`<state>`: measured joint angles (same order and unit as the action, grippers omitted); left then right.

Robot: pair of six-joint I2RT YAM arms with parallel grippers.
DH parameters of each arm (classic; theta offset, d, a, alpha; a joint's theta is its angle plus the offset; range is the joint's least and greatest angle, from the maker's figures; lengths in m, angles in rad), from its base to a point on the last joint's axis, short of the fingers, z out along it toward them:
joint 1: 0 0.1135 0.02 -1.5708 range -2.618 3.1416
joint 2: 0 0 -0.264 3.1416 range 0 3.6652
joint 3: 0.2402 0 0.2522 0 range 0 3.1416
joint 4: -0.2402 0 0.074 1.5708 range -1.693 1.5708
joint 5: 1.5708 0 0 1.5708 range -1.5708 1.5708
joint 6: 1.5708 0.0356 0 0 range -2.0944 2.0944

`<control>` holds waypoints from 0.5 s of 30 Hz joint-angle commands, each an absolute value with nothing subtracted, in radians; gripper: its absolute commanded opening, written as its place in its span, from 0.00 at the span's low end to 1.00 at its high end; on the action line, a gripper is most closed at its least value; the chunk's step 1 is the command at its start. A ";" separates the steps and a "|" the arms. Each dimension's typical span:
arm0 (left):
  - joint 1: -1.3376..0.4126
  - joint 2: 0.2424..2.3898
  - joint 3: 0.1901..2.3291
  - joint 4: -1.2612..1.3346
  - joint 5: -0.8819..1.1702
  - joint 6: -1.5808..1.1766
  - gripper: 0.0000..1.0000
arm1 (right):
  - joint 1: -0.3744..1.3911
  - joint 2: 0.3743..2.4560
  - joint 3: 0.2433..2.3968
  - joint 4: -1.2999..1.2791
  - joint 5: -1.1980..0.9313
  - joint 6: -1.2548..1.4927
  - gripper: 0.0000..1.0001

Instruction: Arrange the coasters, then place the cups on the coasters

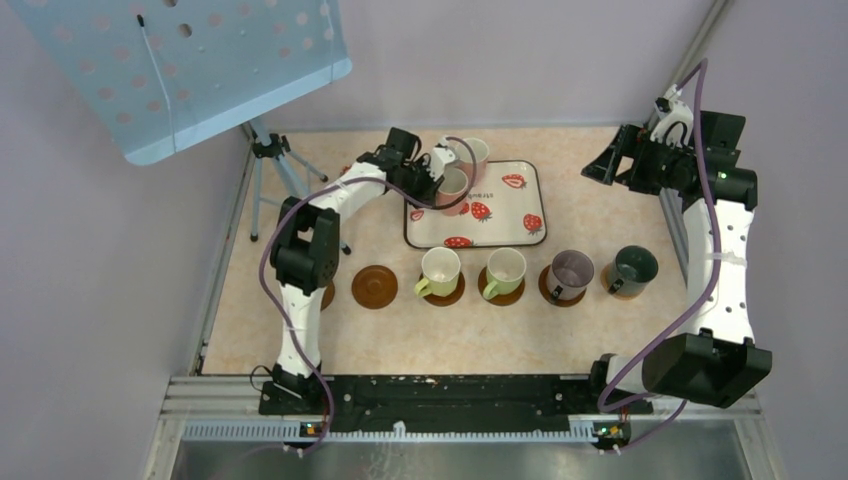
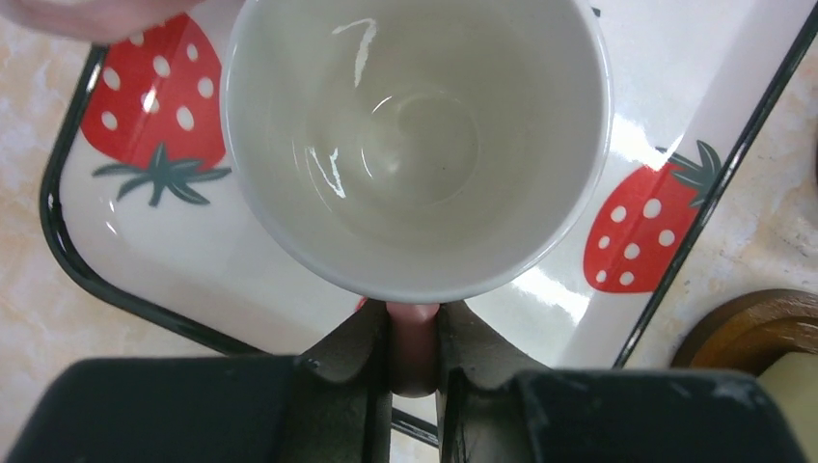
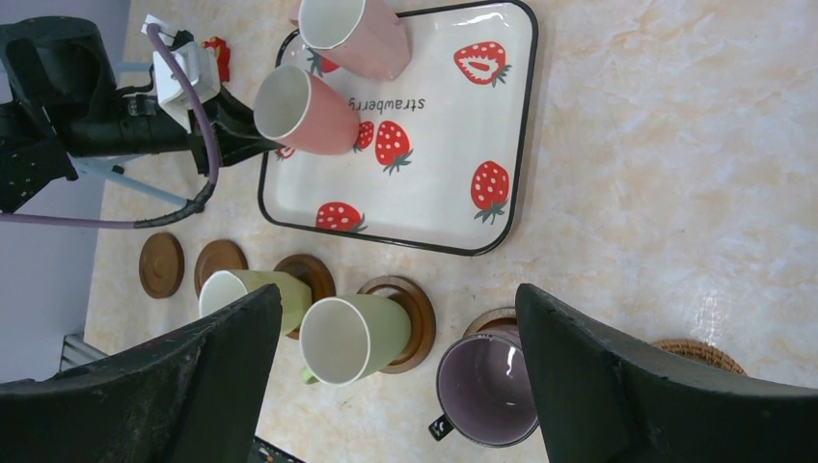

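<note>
Table (image 1: 420, 335): tray (image 1: 505, 212), second pink cup (image 1: 476, 152).

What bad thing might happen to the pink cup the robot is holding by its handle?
1. The left end effector pinches only the thin handle of the pink cup, so the cup might swing or slip when lifted.
2. The other pink cup stands close beside it on the tray and might get bumped.
3. The empty coaster lies next to a light green cup, so a sloppy landing might knock it.
</note>
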<state>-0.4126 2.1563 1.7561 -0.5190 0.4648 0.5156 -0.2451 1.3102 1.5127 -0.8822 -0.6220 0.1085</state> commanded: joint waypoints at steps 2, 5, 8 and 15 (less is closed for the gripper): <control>-0.379 1.967 1.619 -0.399 0.482 0.414 0.00 | -0.256 1.309 1.541 -0.848 -0.638 0.113 0.89; -0.373 1.854 1.525 -0.332 0.460 0.396 0.00 | -0.256 1.319 1.547 -0.834 -0.647 0.118 0.89; -0.366 1.754 1.432 -0.293 0.426 0.373 0.00 | -0.256 1.339 1.563 -0.823 -0.664 0.126 0.89; -0.331 1.490 1.213 -0.310 0.387 0.321 0.00 | -0.244 1.362 1.557 -0.787 -0.685 0.128 0.89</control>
